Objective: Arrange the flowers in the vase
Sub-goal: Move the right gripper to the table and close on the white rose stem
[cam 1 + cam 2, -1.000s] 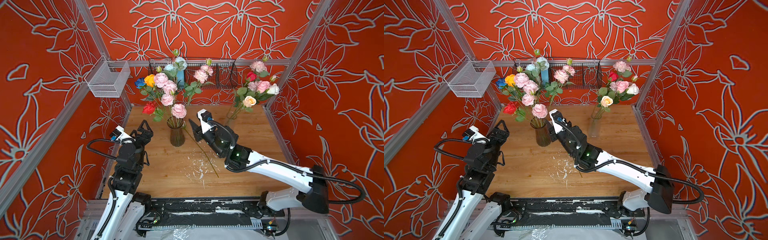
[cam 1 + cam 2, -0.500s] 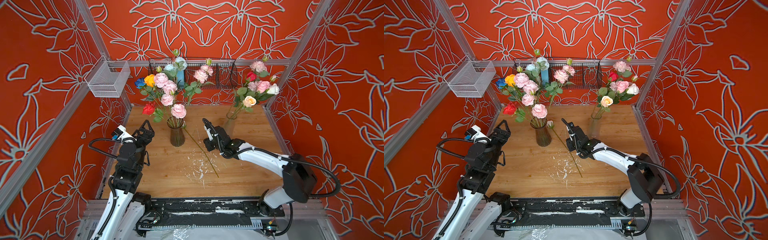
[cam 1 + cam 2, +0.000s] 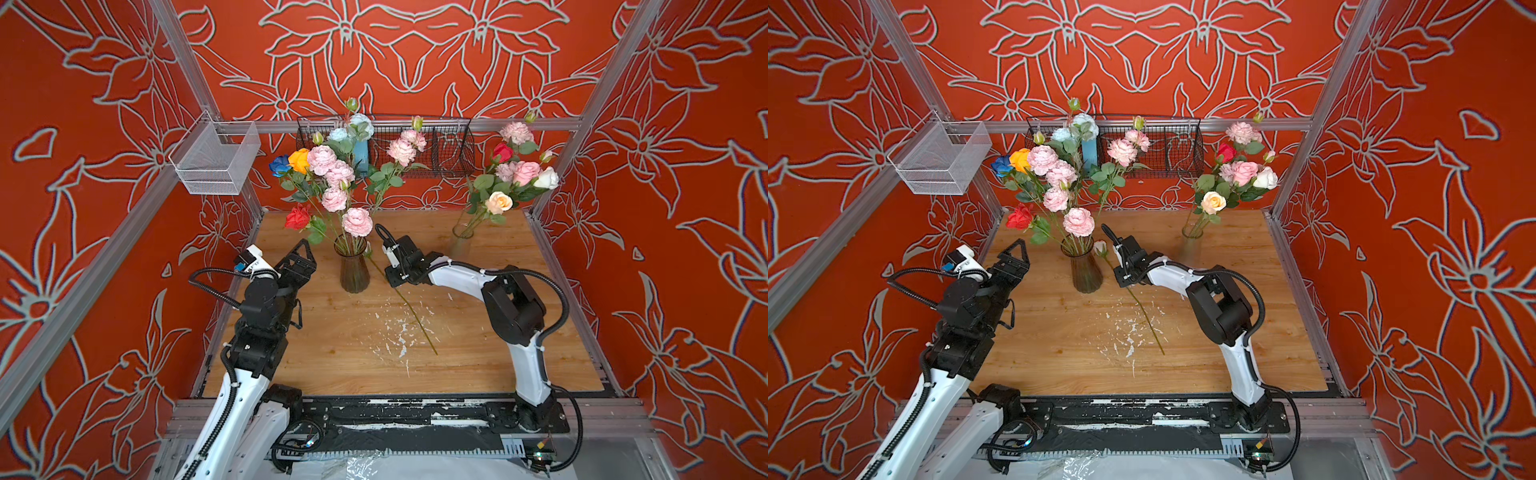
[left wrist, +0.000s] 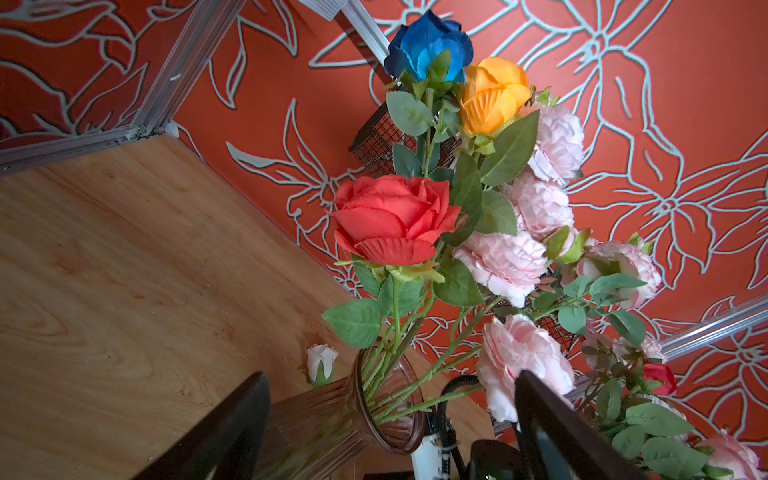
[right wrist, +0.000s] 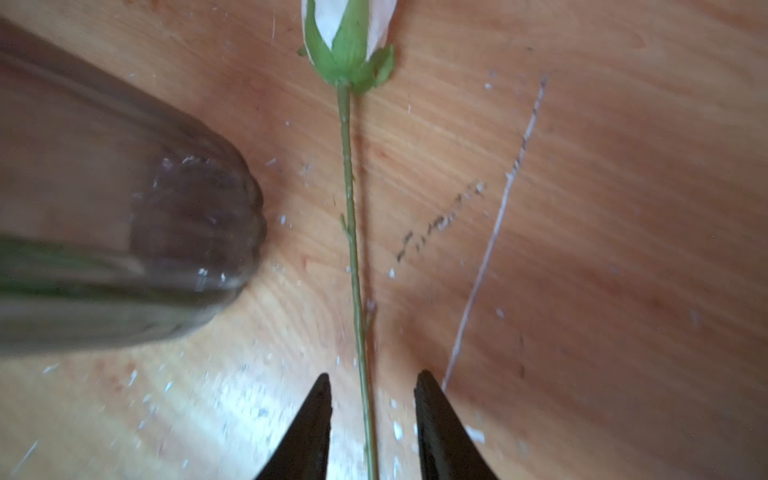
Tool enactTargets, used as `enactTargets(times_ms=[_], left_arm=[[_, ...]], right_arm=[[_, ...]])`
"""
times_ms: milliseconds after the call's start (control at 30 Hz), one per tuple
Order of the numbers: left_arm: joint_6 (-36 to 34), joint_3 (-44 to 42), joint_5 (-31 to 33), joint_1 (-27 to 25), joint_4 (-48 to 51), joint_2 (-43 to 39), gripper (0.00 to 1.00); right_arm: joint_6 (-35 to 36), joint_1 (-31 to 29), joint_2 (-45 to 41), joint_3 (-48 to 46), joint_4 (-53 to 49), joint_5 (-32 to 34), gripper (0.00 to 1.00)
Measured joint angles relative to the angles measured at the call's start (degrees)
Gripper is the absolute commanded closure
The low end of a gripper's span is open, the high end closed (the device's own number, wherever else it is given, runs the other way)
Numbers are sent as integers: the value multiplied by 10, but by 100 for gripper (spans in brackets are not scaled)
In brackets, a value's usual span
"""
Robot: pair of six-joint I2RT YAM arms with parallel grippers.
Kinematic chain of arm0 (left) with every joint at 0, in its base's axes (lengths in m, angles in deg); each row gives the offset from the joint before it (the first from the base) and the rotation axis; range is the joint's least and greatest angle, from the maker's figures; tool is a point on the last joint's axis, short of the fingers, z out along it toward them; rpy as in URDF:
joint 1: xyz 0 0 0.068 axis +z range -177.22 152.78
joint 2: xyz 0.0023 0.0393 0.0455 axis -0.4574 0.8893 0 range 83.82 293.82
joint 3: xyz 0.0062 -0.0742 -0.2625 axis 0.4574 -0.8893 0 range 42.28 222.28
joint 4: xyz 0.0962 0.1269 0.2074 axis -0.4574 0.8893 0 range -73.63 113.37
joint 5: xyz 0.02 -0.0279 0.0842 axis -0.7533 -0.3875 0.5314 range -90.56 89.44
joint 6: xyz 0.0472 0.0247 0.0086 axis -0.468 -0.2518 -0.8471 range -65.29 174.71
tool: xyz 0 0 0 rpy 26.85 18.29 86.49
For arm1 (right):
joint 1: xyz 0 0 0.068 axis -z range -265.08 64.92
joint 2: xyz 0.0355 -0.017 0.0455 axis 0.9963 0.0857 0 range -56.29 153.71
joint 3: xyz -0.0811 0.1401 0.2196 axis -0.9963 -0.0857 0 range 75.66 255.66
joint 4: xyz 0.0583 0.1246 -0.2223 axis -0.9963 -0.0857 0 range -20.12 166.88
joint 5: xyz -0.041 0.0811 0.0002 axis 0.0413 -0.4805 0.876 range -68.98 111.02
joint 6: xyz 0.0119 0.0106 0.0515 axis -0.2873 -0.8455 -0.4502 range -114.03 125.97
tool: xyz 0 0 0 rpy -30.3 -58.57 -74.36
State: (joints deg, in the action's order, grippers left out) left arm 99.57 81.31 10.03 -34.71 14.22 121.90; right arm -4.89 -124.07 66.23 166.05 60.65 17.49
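Observation:
A dark ribbed glass vase (image 3: 354,272) (image 3: 1087,272) stands mid-table, holding several flowers (image 3: 328,178) (image 4: 395,220) with pink, red, blue and yellow blooms. One loose flower (image 3: 409,309) (image 3: 1144,316) with a pale bud lies flat on the wood just right of the vase. My right gripper (image 3: 390,282) (image 5: 372,378) points down over its thin green stem (image 5: 351,216); the jaws straddle the stem with a gap on each side. My left gripper (image 3: 301,259) (image 4: 390,415) is wide open left of the vase (image 4: 332,415), holding nothing.
A clear vase (image 3: 461,245) with its own bouquet (image 3: 513,174) stands at the back right. A silver mesh basket (image 3: 216,158) hangs on the left wall and a black wire basket (image 3: 419,145) on the back wall. White flecks (image 3: 395,336) dot the wooden table (image 3: 498,353).
My right arm has folded back and come down from beside the vase's mouth to the loose flower's stem on the table, its jaws narrowing. The left arm has shifted slightly to the right.

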Motion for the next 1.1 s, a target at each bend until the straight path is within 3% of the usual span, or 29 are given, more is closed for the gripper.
enactTargets(times_ms=[267,600,733,900,1100], left_arm=[[0,0,-4,0,0,3,8],[0,0,-6,0,0,0,8],[0,0,-6,0,0,-5,8],[-1,0,-5,0,0,-11,8],[0,0,-14,0,-3,-14,9]], right_arm=[[13,0,80,90,-30,-14,68],[15,0,96,111,-46,-19,93],[14,0,94,108,-43,-18,98],[1,0,39,36,-21,-4,100],[-38,0,-120,-110,37,18,100]])
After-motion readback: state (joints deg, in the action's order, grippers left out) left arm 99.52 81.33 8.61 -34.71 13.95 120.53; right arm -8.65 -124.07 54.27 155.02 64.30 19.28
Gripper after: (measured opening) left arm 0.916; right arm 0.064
